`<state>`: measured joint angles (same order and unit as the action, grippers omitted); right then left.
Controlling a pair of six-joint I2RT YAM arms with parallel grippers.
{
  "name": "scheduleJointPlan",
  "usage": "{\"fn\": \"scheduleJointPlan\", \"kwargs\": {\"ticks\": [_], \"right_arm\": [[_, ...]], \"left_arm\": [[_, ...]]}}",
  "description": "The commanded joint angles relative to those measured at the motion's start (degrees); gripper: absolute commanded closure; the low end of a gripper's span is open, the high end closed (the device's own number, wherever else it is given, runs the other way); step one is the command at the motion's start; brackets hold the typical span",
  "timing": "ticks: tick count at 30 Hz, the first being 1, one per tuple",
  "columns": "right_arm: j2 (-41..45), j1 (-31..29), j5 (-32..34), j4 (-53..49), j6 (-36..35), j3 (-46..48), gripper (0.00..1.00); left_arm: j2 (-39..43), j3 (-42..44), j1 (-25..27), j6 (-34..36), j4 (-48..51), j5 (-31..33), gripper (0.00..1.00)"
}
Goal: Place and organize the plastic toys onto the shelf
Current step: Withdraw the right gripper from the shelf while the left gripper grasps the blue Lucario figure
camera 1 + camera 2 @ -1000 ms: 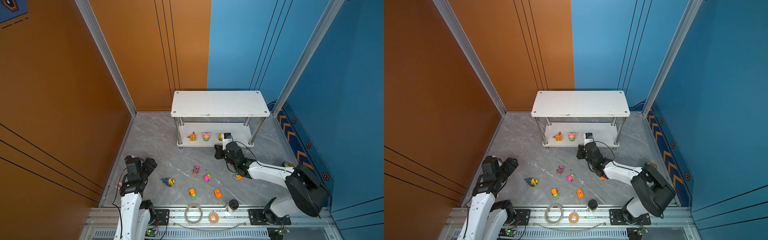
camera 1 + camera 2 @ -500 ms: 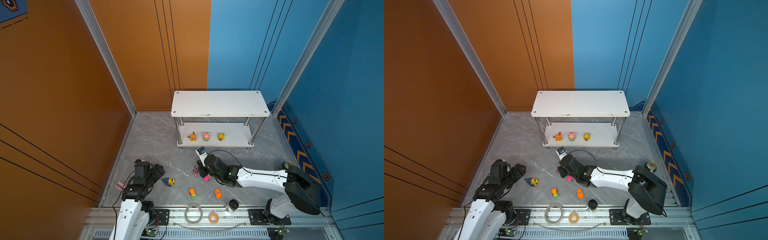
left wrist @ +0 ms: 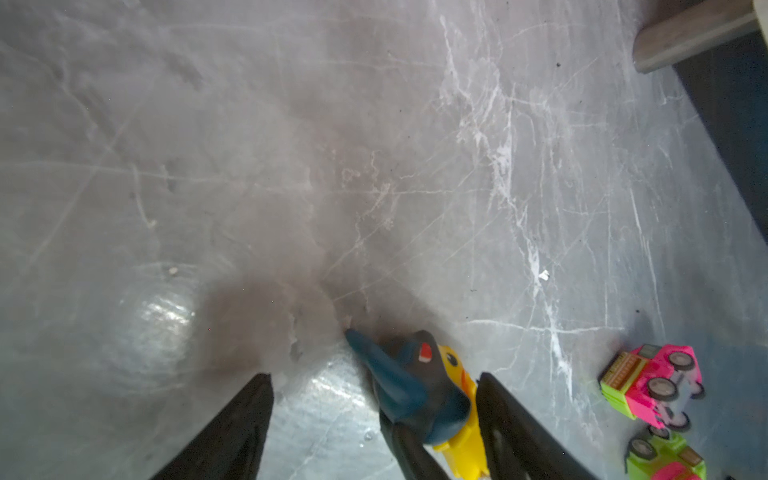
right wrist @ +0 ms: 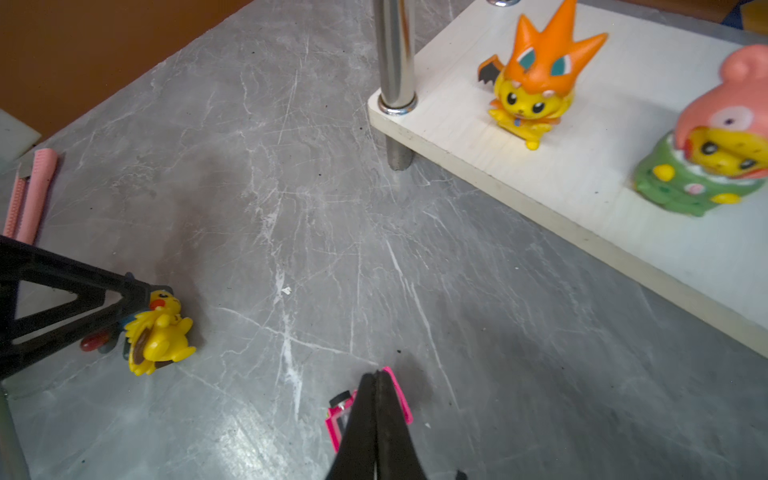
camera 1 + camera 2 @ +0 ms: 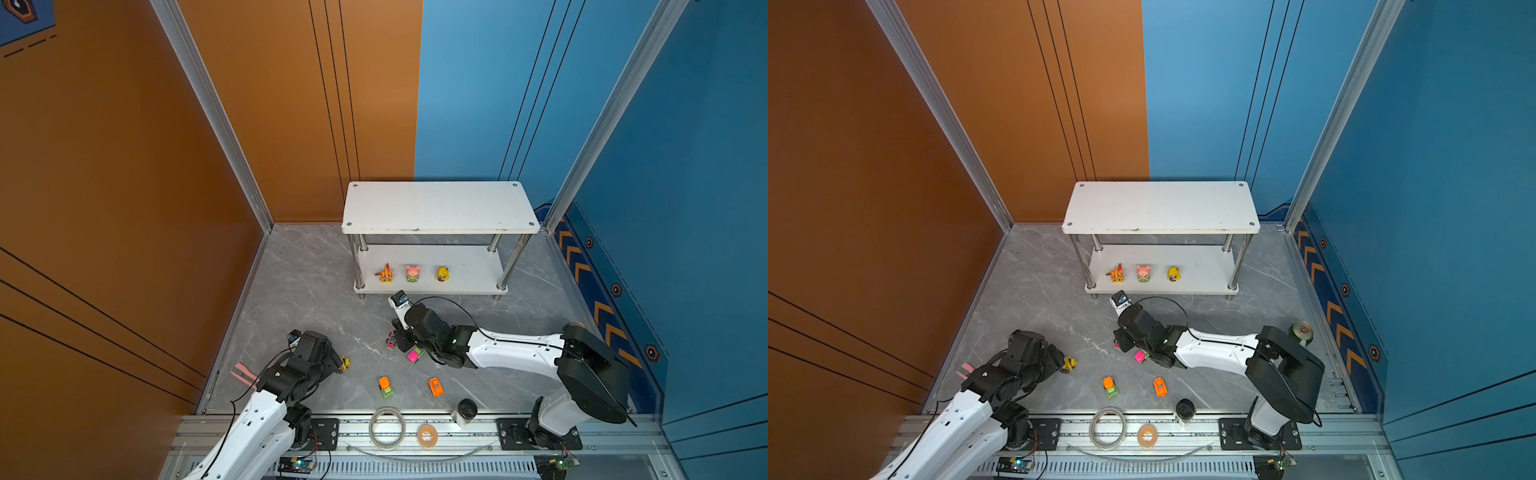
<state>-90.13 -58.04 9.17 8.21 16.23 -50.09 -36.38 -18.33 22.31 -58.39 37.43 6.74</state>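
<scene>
**Both top views.**
- Shelf [image 5: 440,208]: two white boards on chrome posts, at the back of the grey floor [image 5: 311,291].
- Lower board, front edge: orange figurine [image 5: 386,274], pink figurine [image 5: 412,274] and yellow figurine [image 5: 442,274], upright in a row, apart.
- Floor: pink car [image 5: 390,340] at the right gripper [image 5: 399,343], with a pink-and-green car [image 5: 414,355] just beside.
- Nearer the front rail [image 5: 353,428]: orange-and-green car [image 5: 386,387] and orange car [image 5: 435,387].
- Blue-grey figurine [image 5: 344,363] at the left gripper [image 5: 337,365].

**Left wrist view.**
- Left gripper: fingers [image 3: 232,428] spread wide, nothing clamped.
- Blue-grey figurine lies on the floor between them, close against one finger, with a clear gap to the other.

**Right wrist view.**
- Right gripper: fingers [image 4: 361,424] pressed together, holding nothing, tips over the pink car on the floor.
- A corner of the shelf's lower board shows, with the orange and pink figurines standing on it.
</scene>
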Motion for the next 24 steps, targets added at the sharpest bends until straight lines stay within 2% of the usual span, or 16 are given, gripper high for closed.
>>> {"fn": "scheduleJointPlan", "kwargs": {"ticks": [1, 8, 15, 20, 24], "right_arm": [[3.6, 1.3, 1.4, -2.6, -2.3, 1.3, 0.94], [8.7, 3.6, 3.4, -3.4, -4.1, 4.0, 0.94], [11.2, 4.7, 3.4, -3.2, -3.9, 6.6, 0.93], [11.7, 5.0, 3.3, -3.2, -3.9, 7.3, 0.93], [12.0, 5.1, 2.9, -3.3, -4.0, 7.6, 0.93]], "left_arm": [[-2.1, 1.5, 1.5, -2.4, -2.9, 2.5, 0.28], [-8.3, -0.3, 5.0, -3.4, -7.5, 3.8, 0.35], [-16.4, -3.5, 10.7, -4.4, -10.9, 6.2, 0.34], [-19.5, -5.1, 12.7, -4.2, -12.2, 7.1, 0.69], [-18.9, -6.4, 12.8, -2.5, -12.6, 8.1, 0.8]]}}
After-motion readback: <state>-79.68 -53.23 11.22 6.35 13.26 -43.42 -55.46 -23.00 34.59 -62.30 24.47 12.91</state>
